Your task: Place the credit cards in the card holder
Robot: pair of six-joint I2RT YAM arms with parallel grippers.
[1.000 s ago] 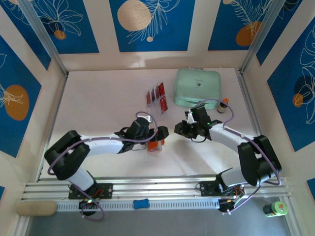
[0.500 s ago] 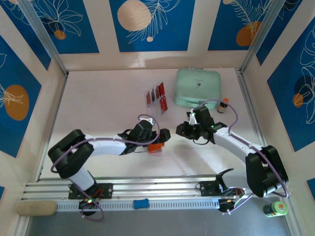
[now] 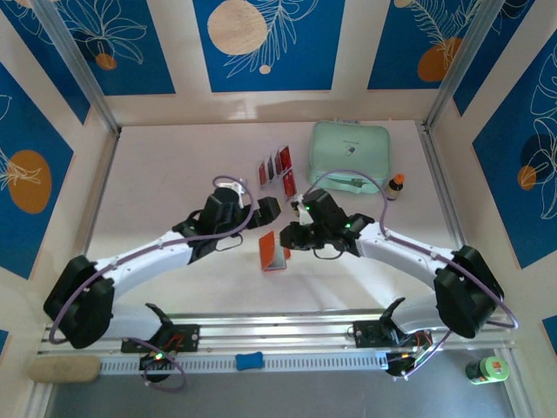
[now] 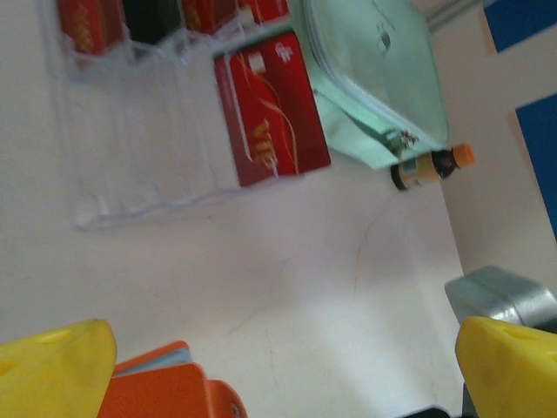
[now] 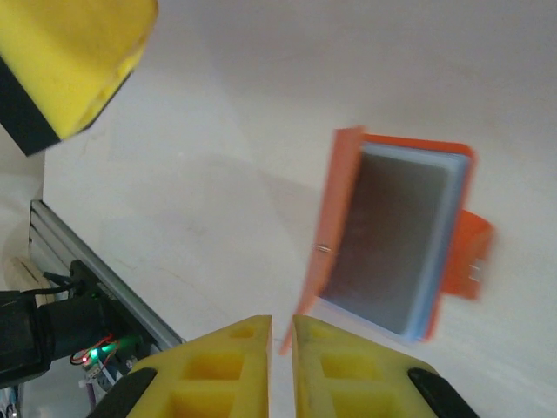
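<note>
The orange card holder (image 3: 274, 250) lies open mid-table, its grey inside (image 5: 392, 235) showing and one flap raised. My right gripper (image 5: 281, 335) is nearly shut and holds nothing; from above, the right gripper (image 3: 291, 237) sits just right of the holder. My left gripper (image 3: 264, 210) hovers open just behind the holder, with nothing between its yellow fingers (image 4: 52, 366); the holder's corner (image 4: 165, 392) shows low in its view. The red and black credit cards (image 3: 278, 170) stand in a clear rack (image 4: 139, 131), with one red card (image 4: 270, 109) at the near end.
A mint-green case (image 3: 351, 155) lies at the back right, next to the rack. A small orange-capped bottle (image 3: 396, 185) stands right of it. The aluminium rail (image 3: 278, 335) runs along the near edge, with a green-capped bottle (image 3: 486, 370) beyond it.
My right gripper has swung left to the holder and nearly closed. The left gripper has drawn back off the holder, still open. The holder now stands open.
</note>
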